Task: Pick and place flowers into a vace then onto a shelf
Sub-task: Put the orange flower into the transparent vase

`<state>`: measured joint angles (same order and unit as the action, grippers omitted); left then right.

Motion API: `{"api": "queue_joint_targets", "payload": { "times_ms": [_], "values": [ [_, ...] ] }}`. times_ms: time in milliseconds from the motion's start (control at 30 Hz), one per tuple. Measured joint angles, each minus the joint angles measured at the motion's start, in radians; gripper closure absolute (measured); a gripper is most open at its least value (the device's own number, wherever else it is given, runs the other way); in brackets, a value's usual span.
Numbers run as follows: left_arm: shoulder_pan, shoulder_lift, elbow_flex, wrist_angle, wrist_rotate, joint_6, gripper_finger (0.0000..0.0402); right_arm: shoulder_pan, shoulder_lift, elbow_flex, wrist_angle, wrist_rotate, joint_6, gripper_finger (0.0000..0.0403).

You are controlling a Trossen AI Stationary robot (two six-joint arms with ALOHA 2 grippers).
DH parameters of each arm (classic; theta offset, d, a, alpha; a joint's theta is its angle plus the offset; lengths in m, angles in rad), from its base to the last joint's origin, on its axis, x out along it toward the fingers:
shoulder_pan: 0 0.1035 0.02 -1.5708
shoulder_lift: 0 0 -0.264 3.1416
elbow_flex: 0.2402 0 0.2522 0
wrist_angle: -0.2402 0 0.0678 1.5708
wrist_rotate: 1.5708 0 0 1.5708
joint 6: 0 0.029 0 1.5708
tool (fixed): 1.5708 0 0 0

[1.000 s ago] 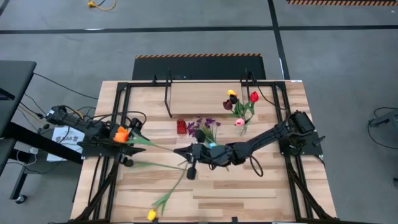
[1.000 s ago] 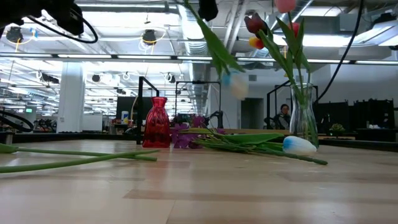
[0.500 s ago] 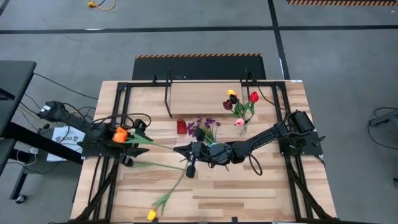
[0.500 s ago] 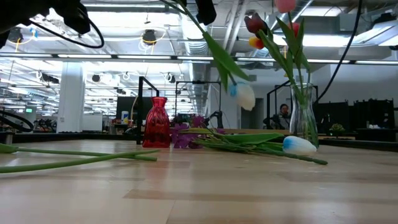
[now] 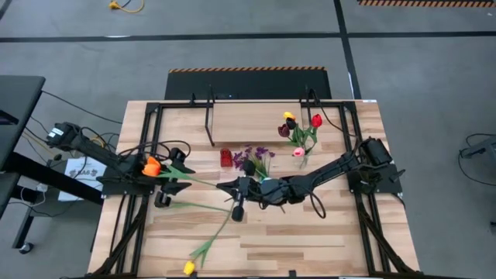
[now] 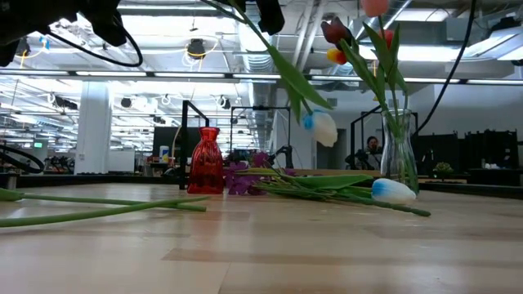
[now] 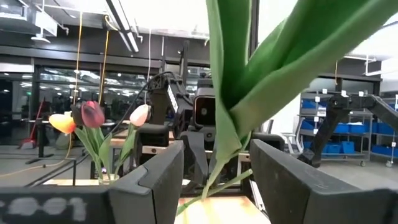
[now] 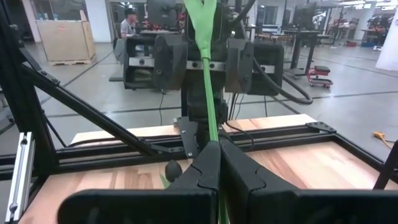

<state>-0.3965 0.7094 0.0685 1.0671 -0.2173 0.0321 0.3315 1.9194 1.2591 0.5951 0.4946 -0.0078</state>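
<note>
Stem (image 5: 203, 184) runs left-right btwn claws: right claw (image 5: 237, 188) clamps it, left claw (image 5: 167, 172) cannot tell.

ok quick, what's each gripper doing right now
Left gripper: part open around a flower stem, grip unclear.
Right gripper: shut on the same stem.

My two arms are dark, near-black jointed links with looping black cables along them. Left gripper (image 7: 211, 180): two broad matte dark-grey fingers (image 7: 158, 180) with slanted faces. Right gripper (image 8: 219, 163): same dark wedge fingers (image 8: 202, 171) on a chunky black crossbar.
</note>
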Motion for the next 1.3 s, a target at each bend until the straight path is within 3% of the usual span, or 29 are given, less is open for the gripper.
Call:
{"api": "queue_joint_targets", "payload": {
  "times_ms": [333,433,533,600,700,967,1167,1300],
  "values": [
    [0.0,-0.005,0.0,0.004,-0.012,-0.007,0.0241,0.002,0.0,0.0,-0.012,0.002,0.0,0.0403],
    [0.0,-0.005,0.0,-0.01,-0.022,-0.004,0.0286,0.002,0.0,0.0,-0.019,0.001,-0.001,0.0403],
    [0.0,-0.004,0.0,-0.047,-0.063,0.016,0.0365,0.002,0.0,0.0,-0.041,0.001,0.003,0.0401],
    [0.0,-0.005,0.0,-0.057,-0.065,0.028,0.0388,0.001,0.0,0.0,-0.049,0.001,0.007,0.0397],
    [0.001,-0.004,0.026,-0.134,-0.066,0.031,0.0395,0.002,0.0,0.0,-0.061,-0.002,0.007,0.0383],
    [0.001,0.027,0.19,-0.543,-0.032,0.03,0.0399,0.002,0.0,0.0,-0.068,-0.01,0.007,0.0312],
    [0.001,0.116,0.235,-0.612,0.002,0.014,0.04,0.002,0.0,0.0,-0.064,-0.099,-0.023,0.0272],
    [0.001,0.193,0.27,-0.608,0.002,0.014,0.0401,0.002,0.0,0.0,-0.064,-0.105,-0.027,0.0257]
  ]
}}
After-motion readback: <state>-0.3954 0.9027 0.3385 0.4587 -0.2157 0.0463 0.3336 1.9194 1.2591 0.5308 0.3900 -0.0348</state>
